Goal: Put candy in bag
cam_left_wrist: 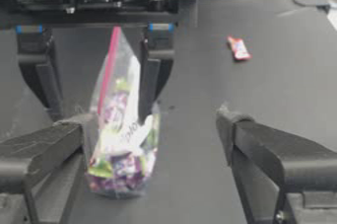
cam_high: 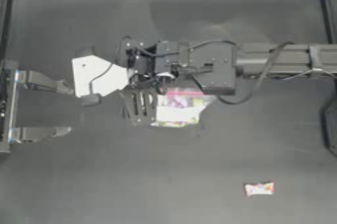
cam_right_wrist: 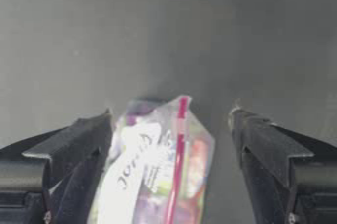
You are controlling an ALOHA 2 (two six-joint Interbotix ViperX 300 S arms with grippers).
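Table point(cam_high: 79, 178): dark, viewed from above. Bag point(cam_high: 176, 108) at centre of frame, clear plastic with pink seal strip, colourful contents visible through it. Candy point(cam_high: 258, 188) lying alone toward lower right of frame, well apart from bag; white wrapper with orange-red marks.

Right gripper point(cam_right_wrist: 170, 119) reaching in from right edge to centre, over bag's seal end. Jaws spread wide, bag between them, lying against one jaw, gap on the other side; not clamped.

Left gripper point(cam_left_wrist: 151, 129) at left edge of frame, well short of bag. Jaws likewise wide open, bag beyond them, nothing gripped. Candy also visible in left wrist view, far off on table.
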